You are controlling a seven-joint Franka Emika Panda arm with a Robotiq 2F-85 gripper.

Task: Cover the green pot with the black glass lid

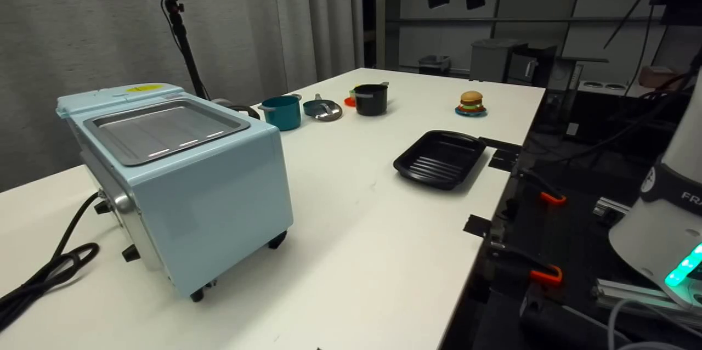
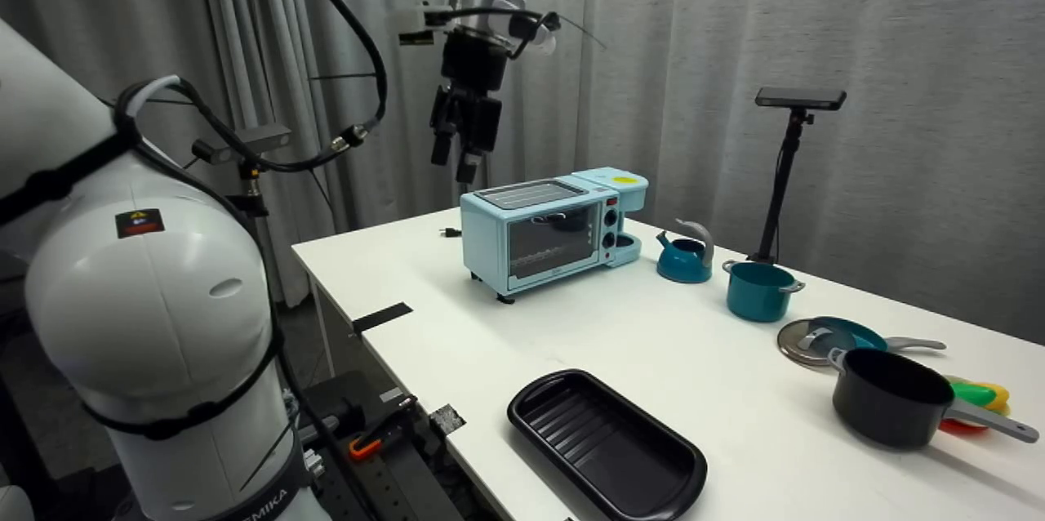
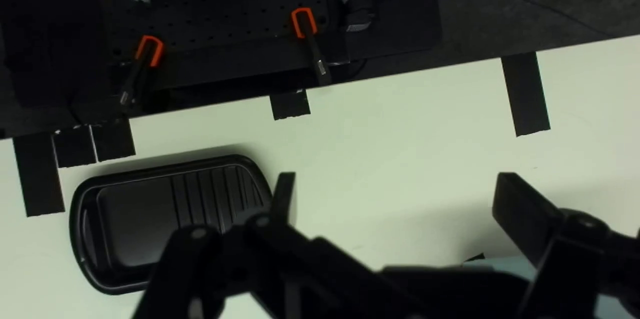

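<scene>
Found end effector spread wide, high above table; noted green pot upright, uncovered, with black glass lid nearby, overlapping teal pan.

1. The pincer is mostly coloured black; white is shown on the surface below it.
2. Lower than the pincer, the oven is coloured pale blue and marked with yellow on top.
3. The black tray is patterned with parallel ridges toward the pincer.
4. Well apart from the pincer, the pot is coloured teal green with grey handles, and the lid is tinted smoky grey.
</scene>
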